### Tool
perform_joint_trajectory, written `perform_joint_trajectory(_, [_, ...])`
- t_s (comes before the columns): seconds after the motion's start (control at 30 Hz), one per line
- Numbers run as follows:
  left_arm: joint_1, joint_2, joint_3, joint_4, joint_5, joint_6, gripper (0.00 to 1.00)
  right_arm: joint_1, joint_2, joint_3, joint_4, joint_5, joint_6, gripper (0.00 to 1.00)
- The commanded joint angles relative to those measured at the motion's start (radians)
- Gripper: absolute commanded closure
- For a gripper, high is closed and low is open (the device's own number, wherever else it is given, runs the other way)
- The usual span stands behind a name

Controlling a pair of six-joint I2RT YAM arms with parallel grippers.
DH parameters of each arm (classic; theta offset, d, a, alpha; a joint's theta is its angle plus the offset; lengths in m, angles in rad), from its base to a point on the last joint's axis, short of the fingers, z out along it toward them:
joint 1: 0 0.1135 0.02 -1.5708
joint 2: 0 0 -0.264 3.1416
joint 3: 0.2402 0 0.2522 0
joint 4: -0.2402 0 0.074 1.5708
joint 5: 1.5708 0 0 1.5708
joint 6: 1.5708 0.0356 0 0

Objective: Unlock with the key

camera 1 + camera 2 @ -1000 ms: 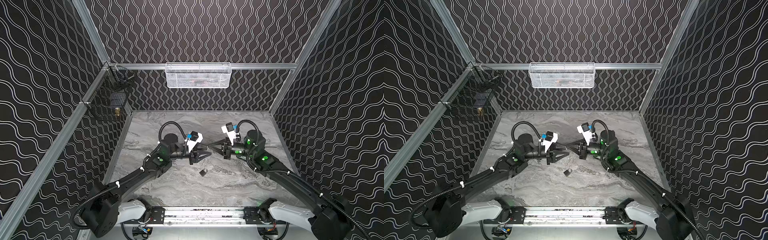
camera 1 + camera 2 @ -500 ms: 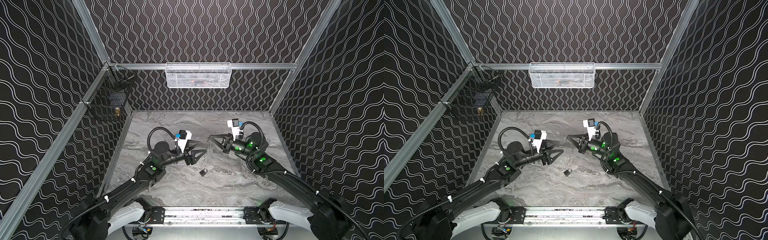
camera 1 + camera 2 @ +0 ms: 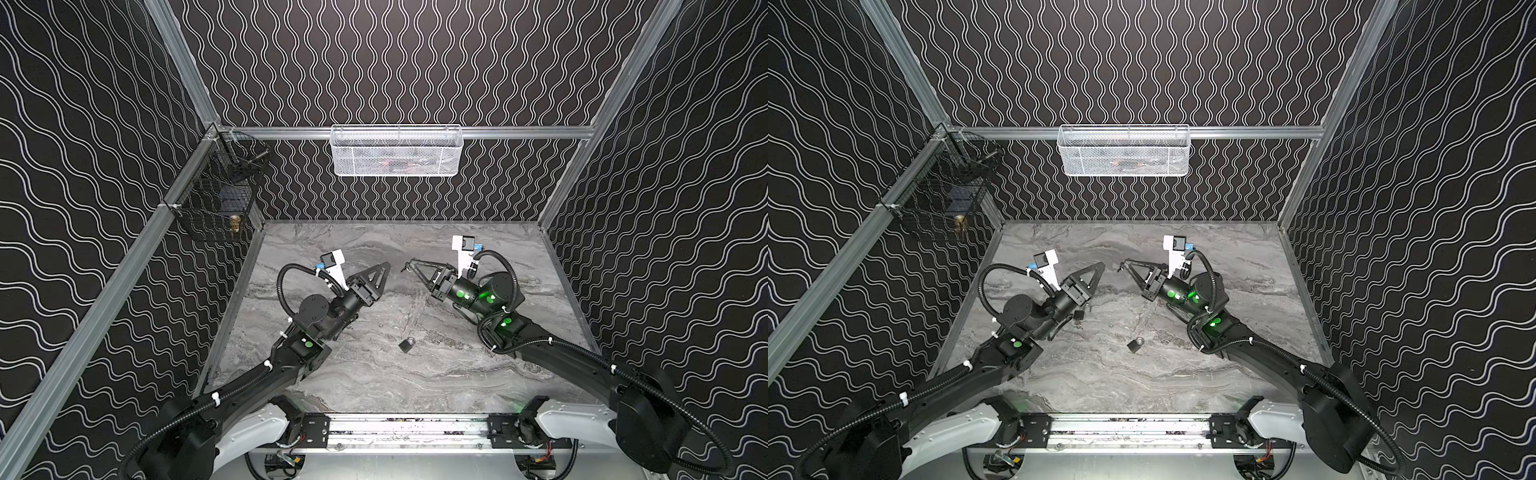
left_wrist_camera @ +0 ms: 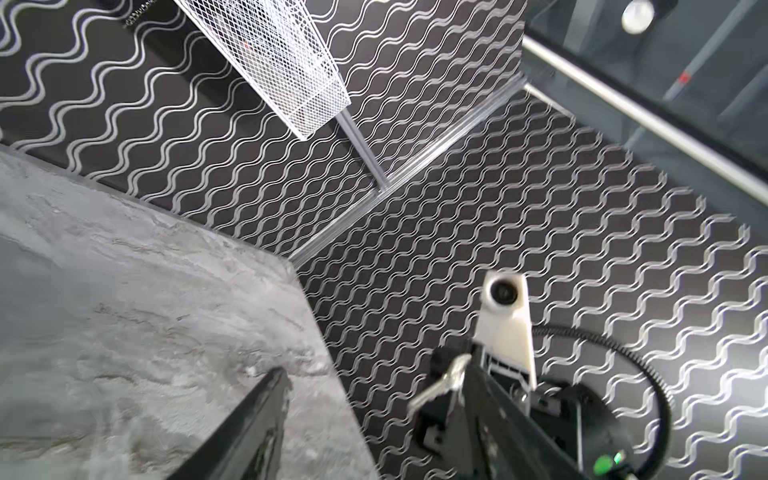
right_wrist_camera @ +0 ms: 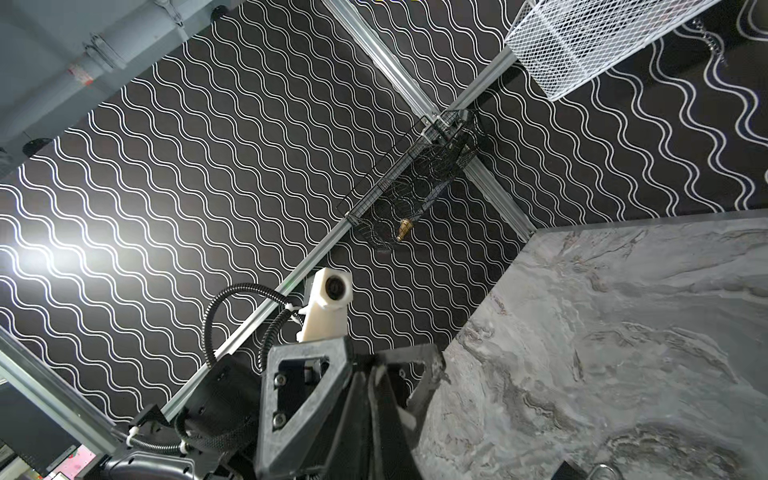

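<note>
The left wrist view gives it away: a silver key pinched in the right gripper, a mere speck in both top views. Facing it, tips near but apart, the left gripper hangs empty. The right wrist view shows its fingers spread. The padlock lies in plain sight on the marble table, back from both tips, toward the arm bases. Beyond the tips, a white mesh basket hangs on the wall.

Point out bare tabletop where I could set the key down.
Bare: back strip of tabletop under the white basket; front strip between padlock and base rail. Crowded: centre, where left gripper and right gripper face each other.
</note>
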Motion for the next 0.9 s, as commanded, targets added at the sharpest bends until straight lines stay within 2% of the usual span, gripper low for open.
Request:
perform_joint_trajectory(0.0, [-0.008,0.021,0.012,0.153,-0.035,-0.082,0.31,0.02,0.022,0.004,0.117,0.079,0.054,1.0])
perform_joint_trajectory(0.23, [-0.053,0.024,0.019,0.145,-0.06,-0.075,0.35,0.047,0.076,0.029,0.194,0.108,0.096,1.0])
perform_joint_trajectory(0.43, [-0.062,0.022,0.025,0.097,-0.079,-0.093,0.4,0.078,0.091,0.05,0.179,0.135,0.088,1.0])
perform_joint_trajectory(0.6, [-0.067,0.047,0.027,0.184,-0.055,-0.089,0.49,0.084,0.112,0.042,0.217,0.148,0.121,1.0])
perform_joint_trajectory(0.73, [-0.071,0.051,0.029,0.187,-0.05,-0.087,0.61,0.091,0.11,0.042,0.224,0.17,0.116,1.0])
perform_joint_trajectory(0.87, [-0.071,0.05,0.031,0.194,-0.043,-0.081,0.68,0.092,0.113,0.042,0.222,0.175,0.118,1.0])
